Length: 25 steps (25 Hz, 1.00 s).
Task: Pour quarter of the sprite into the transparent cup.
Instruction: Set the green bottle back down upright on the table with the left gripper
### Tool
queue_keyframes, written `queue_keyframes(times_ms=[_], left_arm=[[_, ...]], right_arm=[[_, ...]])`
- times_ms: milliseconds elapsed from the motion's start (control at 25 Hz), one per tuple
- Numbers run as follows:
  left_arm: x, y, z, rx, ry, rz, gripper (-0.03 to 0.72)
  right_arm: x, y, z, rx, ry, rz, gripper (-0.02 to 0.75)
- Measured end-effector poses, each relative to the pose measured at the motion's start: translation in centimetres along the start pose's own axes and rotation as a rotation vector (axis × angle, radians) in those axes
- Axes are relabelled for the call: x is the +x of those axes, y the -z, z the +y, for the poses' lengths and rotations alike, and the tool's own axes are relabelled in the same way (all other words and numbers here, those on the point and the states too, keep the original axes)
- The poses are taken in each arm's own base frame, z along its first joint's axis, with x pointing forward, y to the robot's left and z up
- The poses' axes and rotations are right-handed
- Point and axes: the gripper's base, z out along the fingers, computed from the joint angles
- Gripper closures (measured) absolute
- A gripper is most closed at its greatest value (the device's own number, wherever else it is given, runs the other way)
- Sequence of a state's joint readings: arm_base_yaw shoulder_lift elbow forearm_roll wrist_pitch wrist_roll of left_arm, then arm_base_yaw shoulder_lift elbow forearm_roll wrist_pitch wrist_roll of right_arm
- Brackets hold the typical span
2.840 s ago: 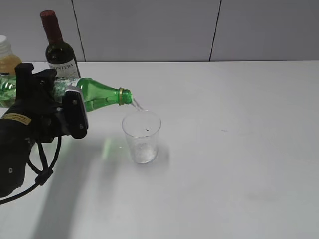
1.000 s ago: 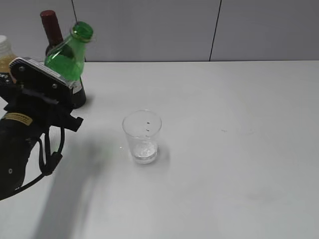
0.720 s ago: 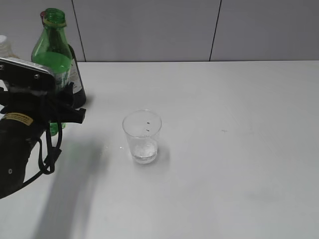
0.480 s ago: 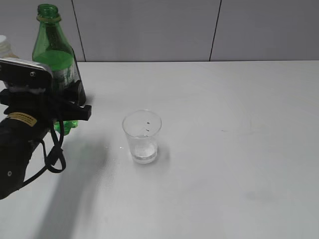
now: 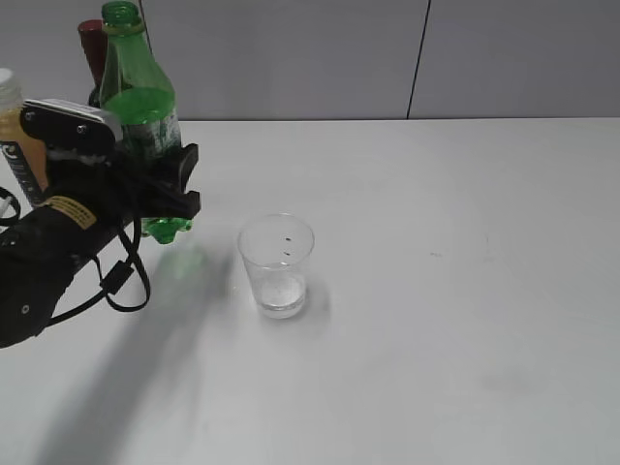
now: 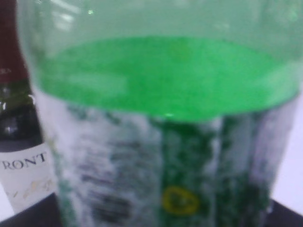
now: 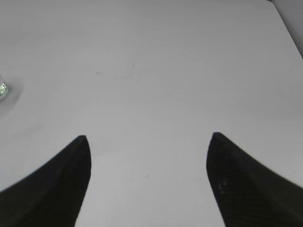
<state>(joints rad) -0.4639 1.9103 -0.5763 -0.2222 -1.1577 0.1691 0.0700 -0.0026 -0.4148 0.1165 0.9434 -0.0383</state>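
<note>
Sprite in a tall see-through green plastic bottle (image 5: pixel 142 121) stands upright at the upper left of the outside view, with its narrow neck open at the top. The black left gripper (image 5: pixel 163 190) is clamped around the bottle at its white-and-green label. The bottle's bottom looks a little above the white table (image 5: pixel 465 291), though that is hard to be sure of. A small clear plastic cup (image 5: pixel 276 264) stands on the table near the middle of the frame, to the right of the bottle and apart from it. It has a little clear drink in the bottom and a few tiny dark specks on its side. Behind the green bottle, at the top left, a dark wine bottle with a red cap (image 5: pixel 91 48) peeks out. A bottle of orange juice (image 5: pixel 15 136) sits at the far left edge.

In the left wrist view, the green bottle (image 6: pixel 165 118) fills almost the whole frame and looks blurry. The drink reaches just above the label. The wine bottle (image 6: pixel 19 142) with its white label shows at the left edge.

In the right wrist view, the two dark fingers (image 7: pixel 52 189) of the right gripper (image 7: pixel 147 189) are wide apart over the bare table (image 7: pixel 156 71), holding nothing. A tiny bit of the cup (image 7: pixel 2 89) shows at the left edge.
</note>
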Motion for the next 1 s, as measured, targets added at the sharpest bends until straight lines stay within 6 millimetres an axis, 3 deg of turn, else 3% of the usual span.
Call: queue_keyframes(times_ms=[440, 640, 1000], left_arm=[[1.0, -4.7, -1.6, 0.106, 0.01, -0.008, 0.241], [2.0, -6.3, -2.1, 0.119, 0.01, 0.011, 0.241], [1.6, -8.3, -2.6, 0.127, 0.042, -0.024, 0.241]], right_arm=[[0.0, 0.0, 0.0, 0.0, 0.0, 0.0, 0.153], [0.0, 0.0, 0.0, 0.0, 0.0, 0.0, 0.153], [0.0, 0.0, 0.0, 0.0, 0.0, 0.0, 0.153]])
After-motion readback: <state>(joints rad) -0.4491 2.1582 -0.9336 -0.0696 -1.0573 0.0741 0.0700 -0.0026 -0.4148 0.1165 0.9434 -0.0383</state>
